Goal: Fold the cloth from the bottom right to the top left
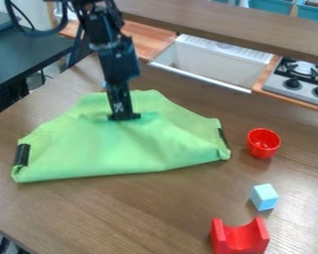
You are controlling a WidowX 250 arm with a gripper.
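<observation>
Brown wood-grain table (115, 213) under everything, dark table (29, 57) behind at far left, black cable (13, 17) looping above it. Going left to right.

Green cloth (89, 149) starts at left, lying across the table from the left side to past the middle. Light green, slightly patchy, folded into a wide, low shape: long near edge, narrower bumpy far edge. Near edge is a nearly straight crease, rising gently toward the right, corners rounded. Left end carries a black strip (21, 155), set close to the corner. Surface looks dimpled along the sloping left side, smoother over the broad middle flap, which runs up from the near crease and narrows toward the gripper (123, 117). Soft wrinkles spread out from there.

Gripper points down at the cloth's upper middle, tip at the flap's far end; black arm comes in from the top edge, left of centre. Can't tell from here whether it's wide, narrow or holding fabric. Behind the cloth, the far layer sticks out past the flap, with its highest bump just right of the gripper. White sink (211, 62) sits in back, right of the arm.

Cloth's right side slopes down with the same dimpled texture and ends in a second black strip (224, 138) and a blunt corner. Beyond it: red curved block (240, 240) at the near edge of the view, red cup (263, 143) beside the cloth, pale blue cube (264, 197) between those two, stove (295, 82) at far right, back
</observation>
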